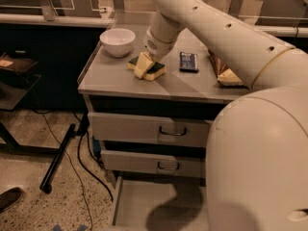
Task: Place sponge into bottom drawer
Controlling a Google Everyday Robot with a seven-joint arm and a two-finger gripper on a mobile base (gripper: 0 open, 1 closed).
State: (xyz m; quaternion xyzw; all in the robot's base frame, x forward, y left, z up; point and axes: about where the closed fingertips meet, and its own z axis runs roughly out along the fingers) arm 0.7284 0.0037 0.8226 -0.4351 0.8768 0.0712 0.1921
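The sponge (pixel 157 70), yellow foam with a dark green face on top, lies on the grey cabinet top (pixel 115 81) near its middle. My gripper (pixel 143 65) comes down from the white arm and sits at the sponge's middle, touching or just over it. The bottom drawer (pixel 139 206) is pulled open below the cabinet, its flat grey floor partly in the arm's shadow and partly hidden by the robot's white body at the right.
A white bowl (pixel 118 41) stands left of the sponge. A dark wrapped bar (pixel 188 60) and a snack bag (pixel 226 75) lie to its right. Two upper drawers (pixel 159 129) are shut. A black stand leg (pixel 57 158) and cables lie on the floor at the left.
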